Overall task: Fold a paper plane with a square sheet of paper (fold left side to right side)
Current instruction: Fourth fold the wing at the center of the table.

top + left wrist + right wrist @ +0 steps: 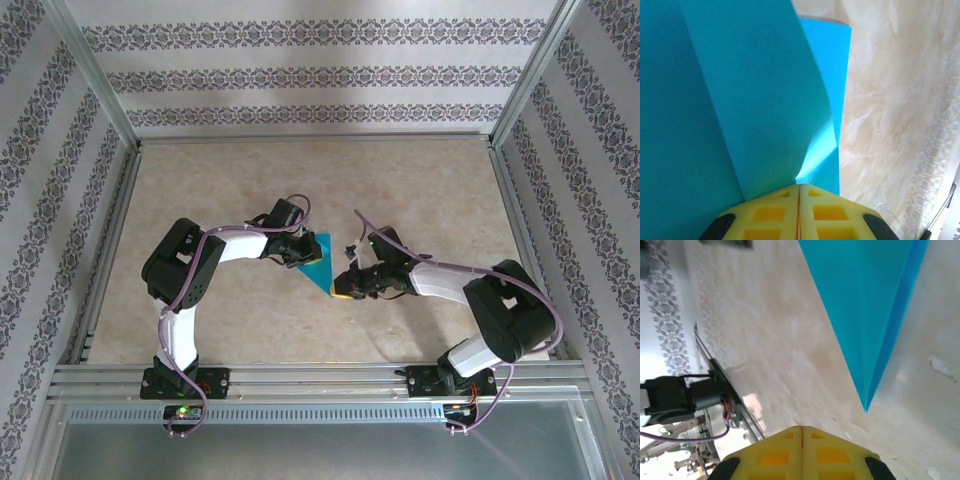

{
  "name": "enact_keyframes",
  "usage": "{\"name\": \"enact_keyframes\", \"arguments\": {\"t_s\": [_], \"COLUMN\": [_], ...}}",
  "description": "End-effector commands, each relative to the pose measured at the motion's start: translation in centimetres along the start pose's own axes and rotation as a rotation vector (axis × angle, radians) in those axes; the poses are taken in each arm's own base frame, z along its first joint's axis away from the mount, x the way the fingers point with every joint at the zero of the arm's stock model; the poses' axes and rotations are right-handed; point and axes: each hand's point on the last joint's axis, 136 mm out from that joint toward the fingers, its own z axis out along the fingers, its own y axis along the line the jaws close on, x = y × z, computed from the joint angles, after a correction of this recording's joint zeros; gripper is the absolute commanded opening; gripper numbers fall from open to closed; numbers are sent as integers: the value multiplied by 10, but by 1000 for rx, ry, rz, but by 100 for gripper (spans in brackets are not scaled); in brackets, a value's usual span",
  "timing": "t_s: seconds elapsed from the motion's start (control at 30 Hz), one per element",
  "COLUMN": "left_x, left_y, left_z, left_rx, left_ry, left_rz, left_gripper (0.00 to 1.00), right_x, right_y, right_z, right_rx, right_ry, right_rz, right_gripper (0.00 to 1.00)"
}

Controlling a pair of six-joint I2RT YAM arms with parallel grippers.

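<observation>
My left pincer [799, 187] is clamped shut on a lifted flap of the paper [320, 266], mid-tabletop [430, 190]. My right pincer [801, 429] is closed and empty, just short of the paper's pointed tip. I judge the folding partway done, with more creases left.

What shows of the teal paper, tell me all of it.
The paper is thin, plain teal-blue, folded to a narrow triangle with a sharp tip pointing toward the right gripper, which is shut and apart from it. It lies on the beige marbled table between the arms. One flap is lifted and curled, its edge running into the shut left gripper.
</observation>
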Motion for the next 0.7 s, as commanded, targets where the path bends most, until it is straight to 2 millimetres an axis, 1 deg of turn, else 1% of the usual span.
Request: {"name": "enact_keyframes", "arguments": {"t_s": [0.0,0.17,0.37,0.5,0.67], "left_x": [18,18,17,17,17], "left_y": [56,55,53,52,51], "left_z": [10,10,10,10,9], "left_rx": [-184,-180,-175,-172,-170], "left_ry": [48,47,47,47,47], "left_rz": [-70,-70,-69,-67,-66], "left_gripper": [9,9,8,9,9], "right_x": [-9,-30,-47,-49,-43], "right_y": [11,9,-12,-24,-38], "right_z": [-2,12,24,30,34], "right_rx": [-18,23,108,141,181], "right_ry": [-6,-50,-97,-94,-68], "right_rz": [6,7,35,49,64], "right_gripper": [0,0,0,0,0]}}
